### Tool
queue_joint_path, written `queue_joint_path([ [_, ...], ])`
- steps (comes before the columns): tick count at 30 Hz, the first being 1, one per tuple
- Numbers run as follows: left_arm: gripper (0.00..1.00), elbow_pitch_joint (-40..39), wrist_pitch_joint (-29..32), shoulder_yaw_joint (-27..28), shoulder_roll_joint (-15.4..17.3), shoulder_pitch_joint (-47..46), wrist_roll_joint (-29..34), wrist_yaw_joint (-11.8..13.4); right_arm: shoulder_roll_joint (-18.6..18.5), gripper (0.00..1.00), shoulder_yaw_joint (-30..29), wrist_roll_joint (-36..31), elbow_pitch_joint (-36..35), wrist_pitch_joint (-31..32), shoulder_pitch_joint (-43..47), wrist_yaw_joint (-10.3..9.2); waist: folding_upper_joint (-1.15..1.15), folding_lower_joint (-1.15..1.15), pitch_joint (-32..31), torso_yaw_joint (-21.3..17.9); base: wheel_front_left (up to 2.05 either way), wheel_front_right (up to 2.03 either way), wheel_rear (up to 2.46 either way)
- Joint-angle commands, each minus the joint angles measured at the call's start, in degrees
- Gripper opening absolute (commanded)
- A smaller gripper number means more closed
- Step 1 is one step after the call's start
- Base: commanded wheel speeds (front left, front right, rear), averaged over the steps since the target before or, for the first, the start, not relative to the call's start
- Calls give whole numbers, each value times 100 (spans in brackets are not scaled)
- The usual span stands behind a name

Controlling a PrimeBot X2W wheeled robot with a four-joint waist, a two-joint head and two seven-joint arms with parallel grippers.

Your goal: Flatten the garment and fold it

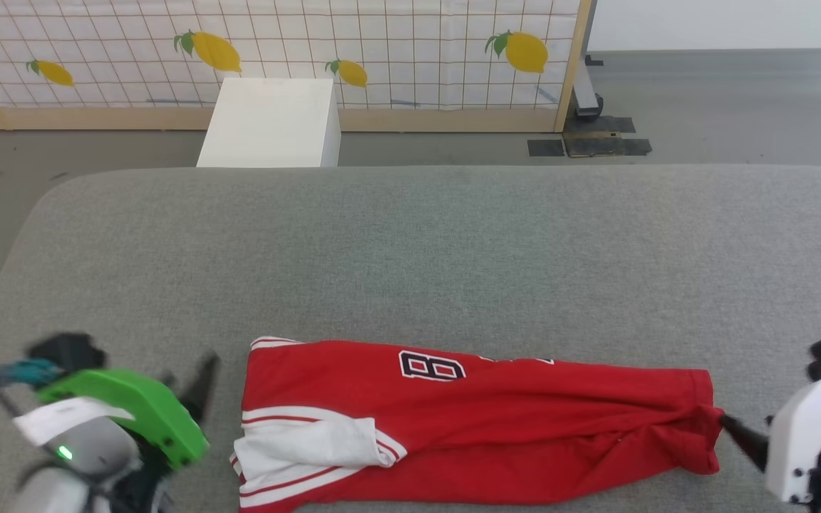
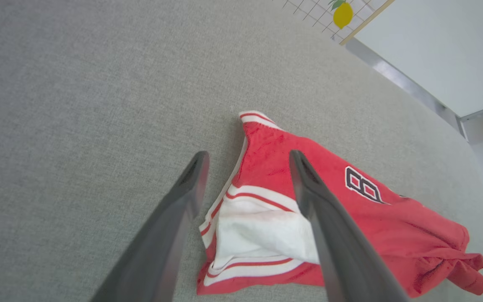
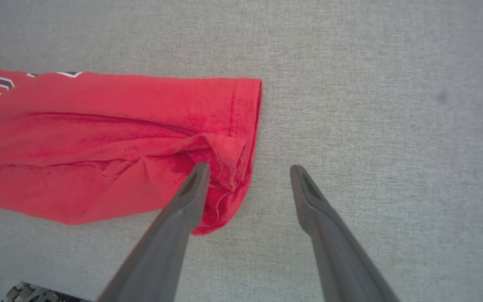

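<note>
Across grey padding (image 1: 410, 249) the garment (image 1: 496, 420) runs left-right; hem (image 1: 703, 413) rightward, seemingly bunched.

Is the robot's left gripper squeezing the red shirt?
No, the left gripper is open, its fingers spread wide to the left of the red jersey, clamping nothing.

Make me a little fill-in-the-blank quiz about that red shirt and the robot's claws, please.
The number printed on the garment is ___.
Its short sleeve is coloured ___.
The left claw and the right claw both stand ___.
The wall panel behind the table shows yellow ___.
Missing words: 8; white; open; lemons.
</note>
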Motion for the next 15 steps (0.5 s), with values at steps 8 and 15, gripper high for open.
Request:
queue_joint_path([
  [8,100,-105,-2475,128,173,-336,1479,-693,-192,100,-241,145,-53,282,-157,-9,0,0,224,48,0,0,0],
  [15,100,343,-3817,-45,-1,-520,2627,-765,-586,100,377,570,328,250,-437,-9,0,0,522,95,0,0,0],
])
